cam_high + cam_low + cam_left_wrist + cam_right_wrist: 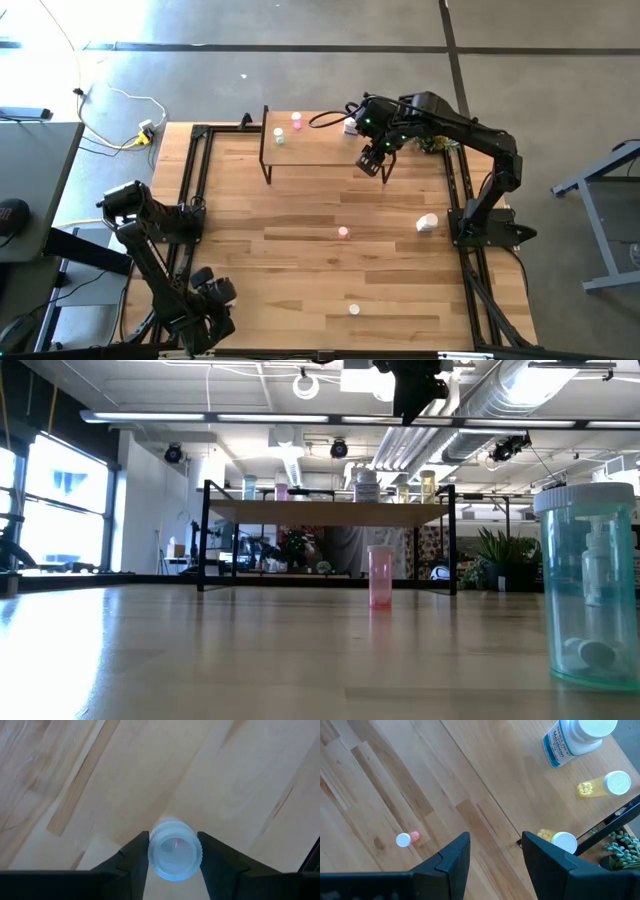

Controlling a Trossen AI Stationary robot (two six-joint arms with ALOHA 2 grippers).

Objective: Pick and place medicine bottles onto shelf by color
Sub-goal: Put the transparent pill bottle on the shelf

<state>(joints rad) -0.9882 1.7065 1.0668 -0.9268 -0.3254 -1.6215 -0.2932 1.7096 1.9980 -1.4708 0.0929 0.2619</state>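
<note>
The shelf (310, 145) stands at the table's far side. On it are a pink bottle (297, 120), a green one (279, 136), a larger white bottle (577, 735) and two yellow ones (605, 785). A pink bottle (343, 232) stands mid-table. A white bottle (427, 223) stands at the right, and a pale one (354, 310) stands near the front edge. My right gripper (375, 162) hangs open and empty above the shelf's right near edge. My left gripper (215, 295), low at the near left, is shut on a translucent bluish bottle (172, 851). My left gripper pinches the translucent bottle's ribbed cap (172, 870) between its two fingers, one on each side. The fingers come from above, pointing down, and the cap faces the camera. Whether the bottle's base rests on the table, I cannot tell.
A small green plant (620, 845) stands just beyond the shelf's right end. Black metal frame rails (195, 180) run along the table's left and right sides. A wide stretch of bare wood (280, 250) lies between the shelf and the front edge.
</note>
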